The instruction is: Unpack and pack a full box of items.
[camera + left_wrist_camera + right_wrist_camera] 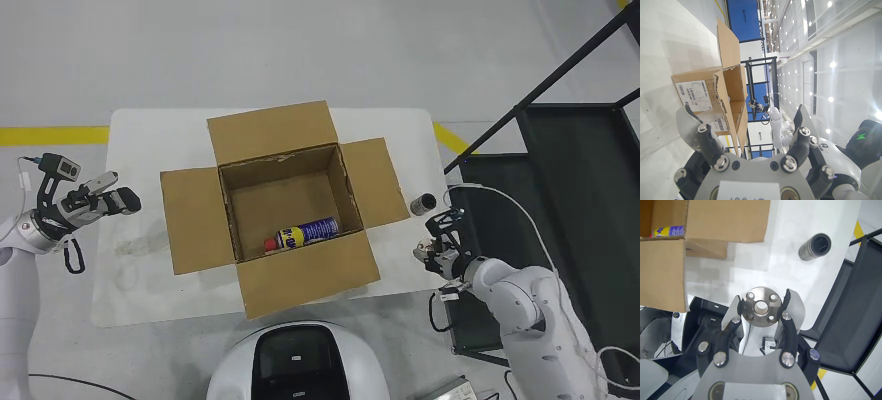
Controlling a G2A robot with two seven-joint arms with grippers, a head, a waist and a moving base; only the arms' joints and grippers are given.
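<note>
Two end effectors are seen from above: the left end effector [127,200] is held open and empty at the tabletop [140,290] edge, with the box [270,130] well ahead of it, while the right end effector [437,252] is held near the cylinder [421,204]. A spray can [305,234] is seen lying inside the box. From the left wrist, its fingers [687,115] are shown wide apart with nothing between them. From the right wrist, the flange [763,317] is shown clamped by its rim between both pads, with the cylinder [813,248] standing ahead on bare tabletop. Unpacking is judged to be the step. The flange should be lowered level until it is seated flat, set well apart from the cylinder, which could tip over. Only then should the grip be released.
</note>
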